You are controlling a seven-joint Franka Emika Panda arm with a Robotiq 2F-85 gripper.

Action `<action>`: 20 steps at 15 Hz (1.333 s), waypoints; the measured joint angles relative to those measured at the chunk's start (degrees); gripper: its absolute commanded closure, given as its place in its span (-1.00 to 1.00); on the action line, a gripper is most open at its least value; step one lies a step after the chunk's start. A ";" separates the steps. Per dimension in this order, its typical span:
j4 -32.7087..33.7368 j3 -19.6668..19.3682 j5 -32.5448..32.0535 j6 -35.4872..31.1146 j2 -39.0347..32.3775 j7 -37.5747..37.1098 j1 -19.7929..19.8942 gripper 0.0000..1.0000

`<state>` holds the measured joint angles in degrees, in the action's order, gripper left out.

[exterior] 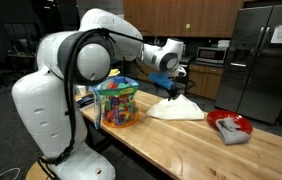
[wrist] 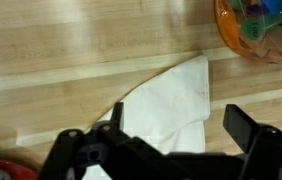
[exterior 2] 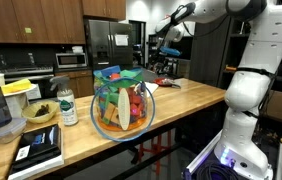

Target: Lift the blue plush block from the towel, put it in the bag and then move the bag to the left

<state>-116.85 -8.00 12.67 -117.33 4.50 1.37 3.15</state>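
Wrist view: wood worktop [wrist: 41, 50] fills picture. White rumpled towel [wrist: 171, 100] lies on it, right of bag [exterior: 118, 103] in an exterior view. Bag stands upright, colourful bits inside. Hand [wrist: 176, 125] over towel, fingers wide apart, nothing between them. Small blue spot by hand, above towel, is part of robot's wrist, not blue plush block.

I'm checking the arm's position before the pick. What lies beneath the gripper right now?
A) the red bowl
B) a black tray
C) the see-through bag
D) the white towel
D: in the wrist view the white towel fills the space between the fingers of the open gripper. In an exterior view the bag and the red bowl stand off to either side of it.
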 measured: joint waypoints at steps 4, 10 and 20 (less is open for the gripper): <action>2.36 1.10 -1.11 1.55 -2.98 0.00 -0.02 -1.00; 5.04 3.05 -3.97 3.07 -6.47 -0.15 -0.10 -1.00; 6.01 6.10 -4.43 -4.08 -10.36 -4.38 -1.67 -1.00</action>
<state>-110.85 -1.90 8.24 -121.42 -5.86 -3.01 1.48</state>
